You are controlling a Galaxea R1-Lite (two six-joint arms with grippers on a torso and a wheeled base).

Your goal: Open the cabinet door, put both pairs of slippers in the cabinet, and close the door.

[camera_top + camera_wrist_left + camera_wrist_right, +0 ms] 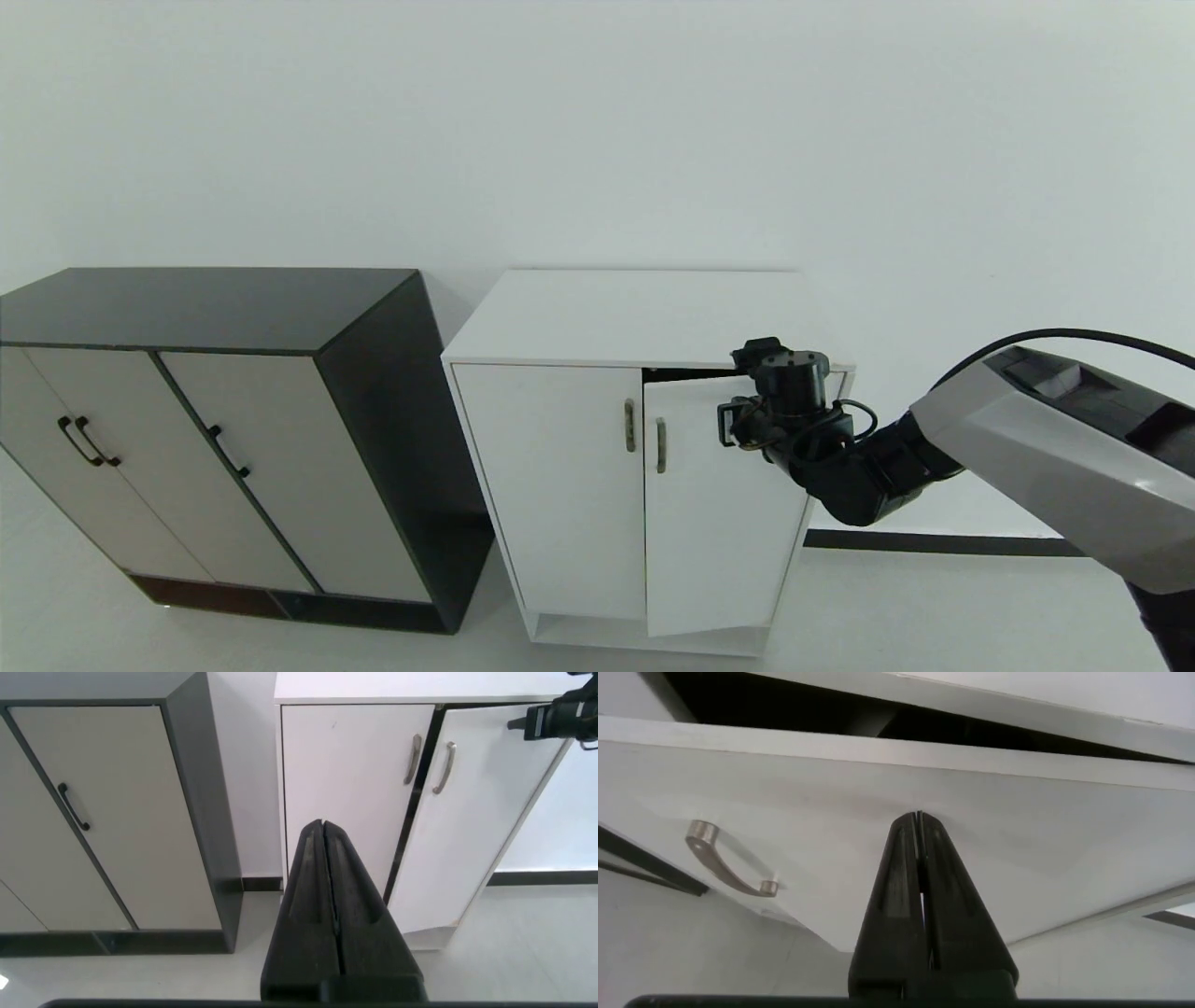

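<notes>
Right tool [920,818] pinched narrow, tip at the ajar right door [714,532] of the white cabinet [625,317] | left tool [322,826] narrow too, well apart

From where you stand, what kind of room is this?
Probably a bare test room or staged entryway, not a lived-in home: a white two-door cabinet, right door ajar, stands beside a black-framed cabinet with grey doors against a plain white wall on a pale floor.

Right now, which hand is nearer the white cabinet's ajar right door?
Right. The right hand is close against the ajar door near its top edge; the left hand sits back from the white cabinet, facing its doors from farther off.
</notes>
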